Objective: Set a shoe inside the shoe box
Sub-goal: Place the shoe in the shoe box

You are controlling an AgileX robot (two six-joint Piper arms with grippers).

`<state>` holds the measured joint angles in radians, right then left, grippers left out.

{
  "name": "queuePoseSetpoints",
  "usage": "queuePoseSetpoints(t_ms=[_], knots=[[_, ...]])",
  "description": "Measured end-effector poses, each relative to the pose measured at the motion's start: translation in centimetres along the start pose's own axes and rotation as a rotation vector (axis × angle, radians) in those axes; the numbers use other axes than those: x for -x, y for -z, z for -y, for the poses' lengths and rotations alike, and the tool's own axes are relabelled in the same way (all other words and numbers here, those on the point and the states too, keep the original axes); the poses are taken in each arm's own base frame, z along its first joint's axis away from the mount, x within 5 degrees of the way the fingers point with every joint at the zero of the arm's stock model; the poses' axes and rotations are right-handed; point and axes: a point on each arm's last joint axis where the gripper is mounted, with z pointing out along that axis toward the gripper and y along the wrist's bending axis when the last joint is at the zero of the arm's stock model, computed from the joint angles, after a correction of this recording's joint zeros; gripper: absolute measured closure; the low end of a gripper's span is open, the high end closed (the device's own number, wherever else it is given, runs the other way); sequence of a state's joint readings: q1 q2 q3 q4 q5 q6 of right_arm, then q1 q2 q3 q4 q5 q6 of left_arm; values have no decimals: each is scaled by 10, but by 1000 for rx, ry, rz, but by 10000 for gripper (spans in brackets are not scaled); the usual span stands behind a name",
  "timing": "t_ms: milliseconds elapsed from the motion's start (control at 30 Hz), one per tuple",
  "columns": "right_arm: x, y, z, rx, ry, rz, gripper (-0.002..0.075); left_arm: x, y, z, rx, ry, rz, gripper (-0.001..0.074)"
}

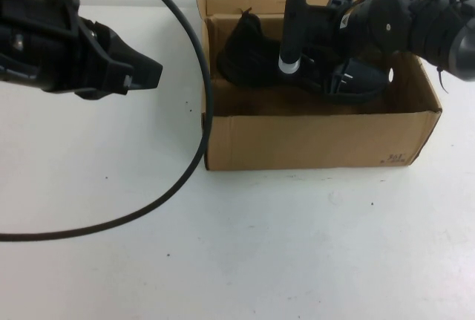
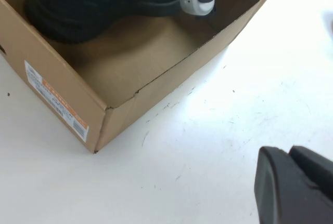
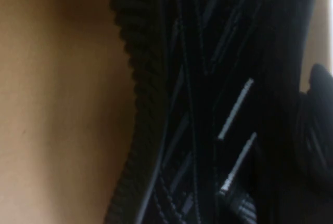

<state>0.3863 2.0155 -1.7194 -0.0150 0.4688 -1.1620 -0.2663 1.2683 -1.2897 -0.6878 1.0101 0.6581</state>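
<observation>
Cardboard walls of the shoe box (image 1: 312,140) already surround the shoe (image 1: 256,60) because your right hand (image 1: 338,75), clamped on it, has reached down inside, while your left hand (image 1: 137,71) waits closed and empty at nine o'clock over the surface (image 1: 223,246).

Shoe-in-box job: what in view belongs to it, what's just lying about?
Job: shoe inside the shoe box; right tool shut on the shoe, down in the box.
Idle: left tool shut, parked left of the box; black cable hanging over the table.
</observation>
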Motion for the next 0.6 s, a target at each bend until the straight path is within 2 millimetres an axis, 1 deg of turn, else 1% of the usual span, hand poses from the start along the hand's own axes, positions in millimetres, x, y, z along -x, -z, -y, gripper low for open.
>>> queuePoseSetpoints(t_ms=[200,333,500,600], knots=[[8,8,16,-57,-3,29,708,0,-5,-3,-7,11,-9,730],[10,10,20,-75,-3,37,708,0,-6,-3,-8,13,-12,731],[8,4,17,-66,-3,33,708,0,-6,-3,-8,14,-12,731],[6,-7,12,-50,-4,25,708,-1,-6,-3,-14,12,-19,731]])
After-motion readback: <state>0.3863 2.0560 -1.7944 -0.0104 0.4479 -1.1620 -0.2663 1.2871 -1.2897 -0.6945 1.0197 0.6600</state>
